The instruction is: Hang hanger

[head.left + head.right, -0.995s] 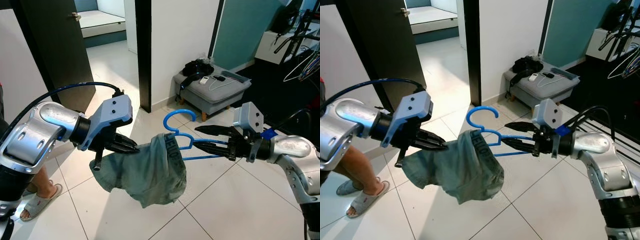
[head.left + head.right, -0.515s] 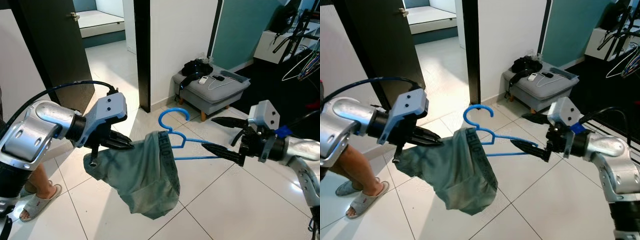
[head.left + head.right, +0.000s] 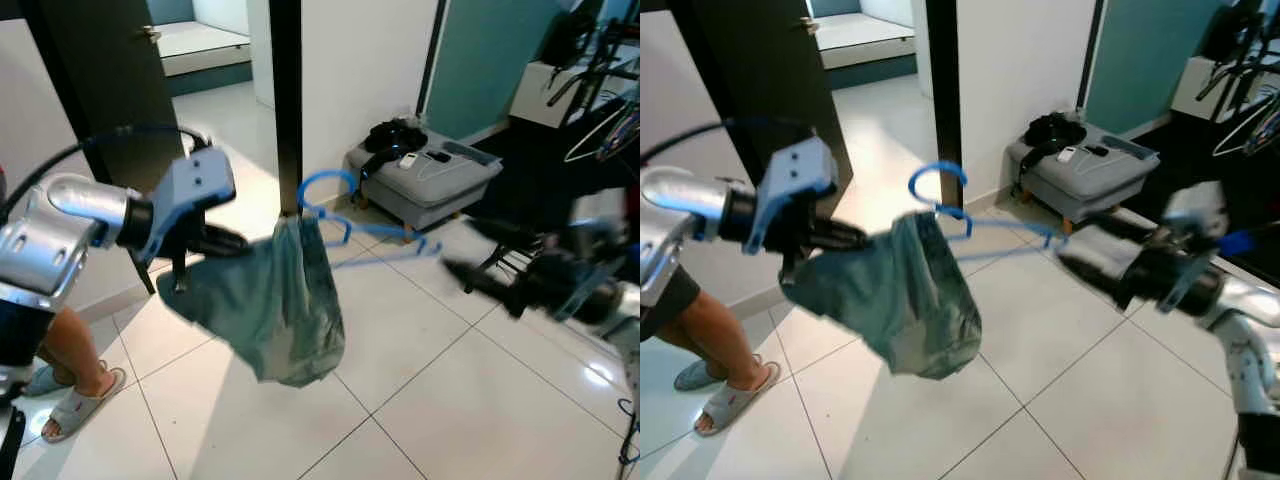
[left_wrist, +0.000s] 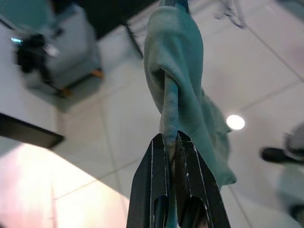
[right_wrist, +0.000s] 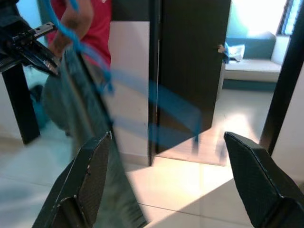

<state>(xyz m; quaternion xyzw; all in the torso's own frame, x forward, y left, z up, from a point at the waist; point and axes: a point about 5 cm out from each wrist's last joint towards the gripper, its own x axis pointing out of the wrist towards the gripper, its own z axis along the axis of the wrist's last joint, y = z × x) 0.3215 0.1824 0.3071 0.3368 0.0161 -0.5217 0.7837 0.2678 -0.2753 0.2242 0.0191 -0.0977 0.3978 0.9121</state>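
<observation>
Left wrist view: my left tool [image 4: 172, 142] pinches the teal garment [image 3: 270, 300], blue hanger [image 3: 345, 215] threaded through it just beyond; my right tool [image 5: 166, 175] is spread wide, apart from the hanger.

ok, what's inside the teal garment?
The blue hanger runs into the teal garment; its hook and one arm stick out. The covered part is hidden. Left pincer grips the cloth's edge.

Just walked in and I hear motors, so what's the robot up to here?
It is handling laundry on a hanger. The left gripper is shut on a green garment that hangs from a blue hanger, held up in mid-air above the tiled floor. The right gripper is open and apart from the hanger, blurred by motion. A person's sandalled foot stands beside the robot.
</observation>
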